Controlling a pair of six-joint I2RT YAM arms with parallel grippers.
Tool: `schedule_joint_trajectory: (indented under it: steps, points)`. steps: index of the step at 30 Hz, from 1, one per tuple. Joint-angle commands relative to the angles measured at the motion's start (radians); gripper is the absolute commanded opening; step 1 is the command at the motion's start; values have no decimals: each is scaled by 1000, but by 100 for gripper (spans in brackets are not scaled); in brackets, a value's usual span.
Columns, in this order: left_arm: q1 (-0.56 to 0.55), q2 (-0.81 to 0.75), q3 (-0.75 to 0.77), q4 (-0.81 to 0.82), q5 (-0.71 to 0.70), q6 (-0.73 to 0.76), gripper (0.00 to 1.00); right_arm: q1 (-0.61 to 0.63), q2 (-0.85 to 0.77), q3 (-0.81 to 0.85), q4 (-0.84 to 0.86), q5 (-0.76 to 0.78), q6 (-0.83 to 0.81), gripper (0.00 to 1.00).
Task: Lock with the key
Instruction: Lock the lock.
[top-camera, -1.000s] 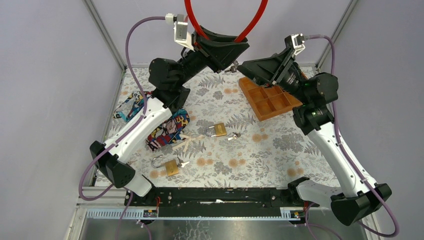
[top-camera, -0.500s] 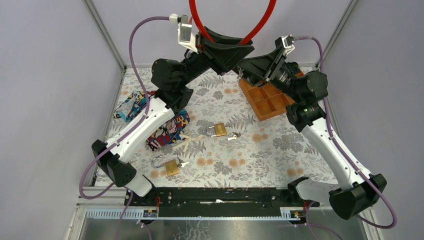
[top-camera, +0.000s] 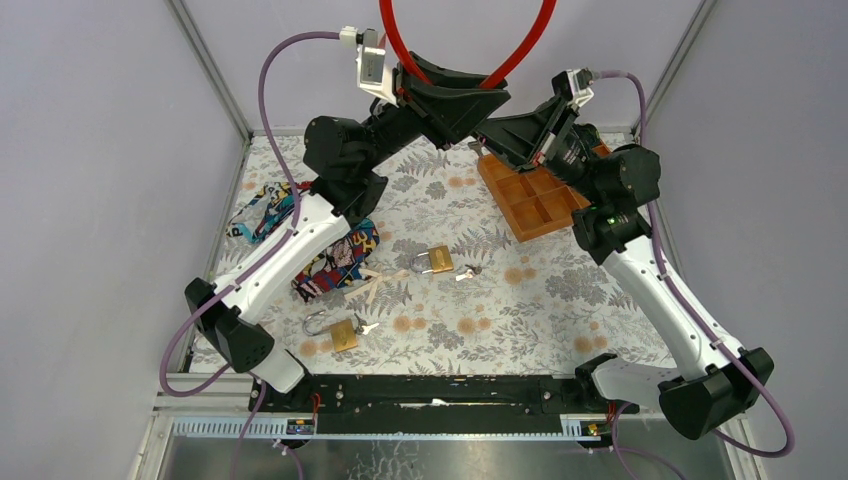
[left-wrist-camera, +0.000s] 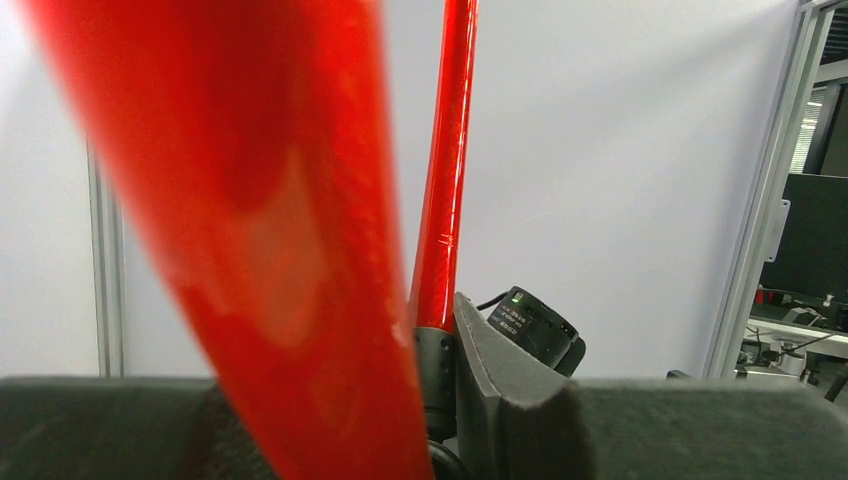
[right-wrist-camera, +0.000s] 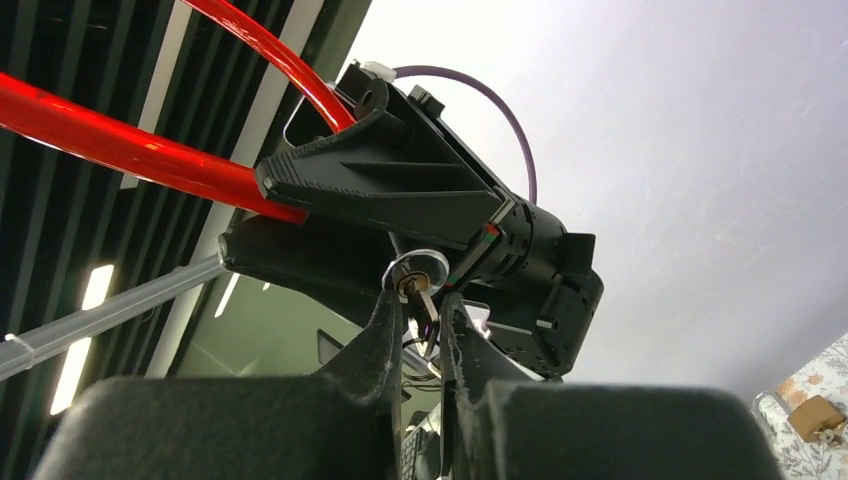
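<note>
High above the floral tablecloth (top-camera: 520, 310), my left gripper (top-camera: 455, 95) clamps the body of the red cable lock (top-camera: 522, 42), whose loop rises out of the top view. My right gripper (right-wrist-camera: 425, 305) pinches the key (right-wrist-camera: 420, 285), which is seated in the lock's cylinder. The hazard, as I judge it, lies in the turn. My hold covers only a small part of the key, so a twist off the cylinder's axis could pull it from my fingers or bind it in the barrel (a dropped key would fall among the clutter below). The lock body could also rotate in my left jaws if my right wrist turns harder than that hold resists. My two grippers are nearly touching, so a wide roll risks one housing knocking the other. Well below the work lie a brass padlock (top-camera: 438, 261) at mid-table, a second brass padlock (top-camera: 343, 335) toward the front left, a patterned pouch (top-camera: 335, 258) and a wooden compartment tray (top-camera: 535, 205). None of them stands in the way; the only crowding comes from my own arms and the red cable.
</note>
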Motion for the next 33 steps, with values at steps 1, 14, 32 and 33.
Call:
schedule_joint_trajectory:
  steps: [1, 14, 32, 33]
  points:
    - [-8, -12, 30, 58, -5, 18, 0, 11, -6, 33, 55, -10, -28, 4]
    - [-21, 30, 102, -35, -39, -130, 0, 32, -39, 243, -336, -56, -581, 0]
    - [-66, 28, 88, -80, -59, -160, 0, 83, -94, 399, -790, 39, -1853, 0]
    - [-66, 28, 87, -79, -56, -160, 0, 83, -94, 407, -802, 45, -1891, 0]
